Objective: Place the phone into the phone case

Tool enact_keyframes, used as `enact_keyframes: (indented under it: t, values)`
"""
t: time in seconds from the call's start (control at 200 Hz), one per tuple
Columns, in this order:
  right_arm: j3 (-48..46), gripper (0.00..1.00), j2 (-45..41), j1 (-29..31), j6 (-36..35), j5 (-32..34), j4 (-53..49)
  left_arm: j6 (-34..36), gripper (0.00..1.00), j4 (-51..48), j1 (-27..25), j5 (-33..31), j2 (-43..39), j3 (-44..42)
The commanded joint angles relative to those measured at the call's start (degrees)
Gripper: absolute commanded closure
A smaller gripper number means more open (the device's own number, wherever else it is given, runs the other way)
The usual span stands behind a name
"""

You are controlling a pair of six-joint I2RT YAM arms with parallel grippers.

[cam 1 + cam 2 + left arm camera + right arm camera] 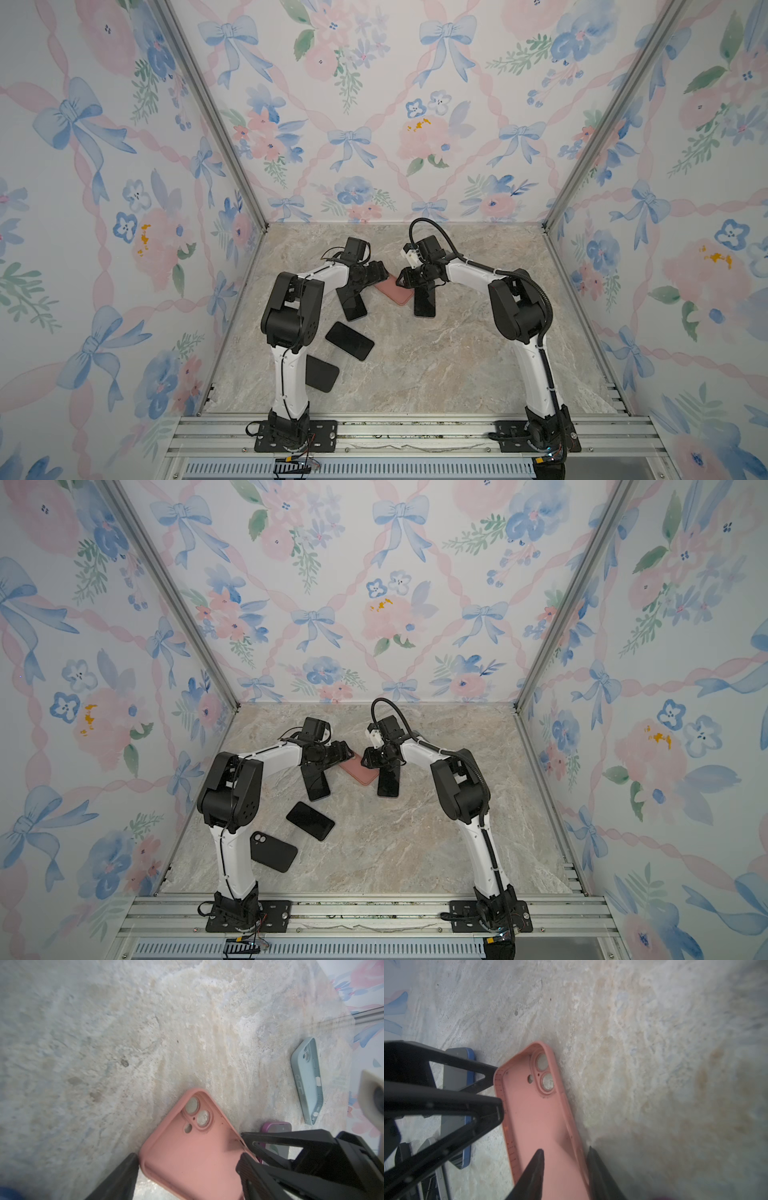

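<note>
Left arm [291, 316] and right arm [515, 307] are both bent at the elbow. The forearms reach inward to the back middle of the marble tabletop [436, 365], and the grippers face each other over the pink phone case [395, 294].

Left gripper [382, 274]: jaws spread wide, gripping nothing. In the left wrist view one finger [120, 1176] sits just outside the case's corner at the lens end.

Right gripper [564, 1149]: jaws partly drawn in, straddling one long wall of the case. One finger [533, 1174] is over the inside and its partner is outside. A strip of pink shows between the inner finger and the wall, so I cannot tell whether the wall is actually pinched.

Surroundings:
- A blue-edged phone [354, 308] lies screen up just left of the case, its far end under the left gripper.
- A purple-edged phone [424, 307] lies screen up just right of the case, its far end under the right gripper.
- A third phone [350, 340] lies screen up, nearer the front and apart from the others.
- A black case [273, 853] lies back up beside the left arm's lower link. Whether it holds a phone cannot be told.
- A pale teal case [307, 1076] lies hollow side up near the wall, seen only from the left wrist.

The pink phone case lies hollow side up on the marble, which shows through its lens cutouts — no phone is seated in it yet.
</note>
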Motion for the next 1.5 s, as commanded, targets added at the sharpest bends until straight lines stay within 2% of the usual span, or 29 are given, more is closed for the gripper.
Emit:
enact_keyframes:
  t: [0.0,0.63,1.13,1.21,1.36,1.495]
  values:
    - [-2.51,0.62,-2.62,0.80,-0.24,-0.85,-0.05,-1.26,0.22,-4.07,-1.18,0.01,-0.21,-3.10]
    - [-16.71,0.61,-11.33,4.43,1.54,0.30,3.33,-2.59,0.22,-3.84,-7.10,-2.87,-7.26,-12.18]
    - [-24.55,0.61,-18.26,6.26,4.46,3.26,6.39,-6.16,0.23,-0.53,-9.59,-2.32,-14.55,-19.08]
    - [-26.89,0.61,-22.11,6.42,5.95,5.62,6.14,-6.18,0.23,-0.53,-9.57,-2.53,-15.69,-19.62]
    - [-29.55,0.55,-29.75,7.75,8.54,21.53,1.54,-5.87,0.23,-0.26,-9.10,-2.80,-17.02,-20.66]
    - [-31.85,0.47,-31.22,7.19,12.16,31.00,1.75,-5.40,0.23,2.23,-8.70,-0.52,-16.60,-21.86]
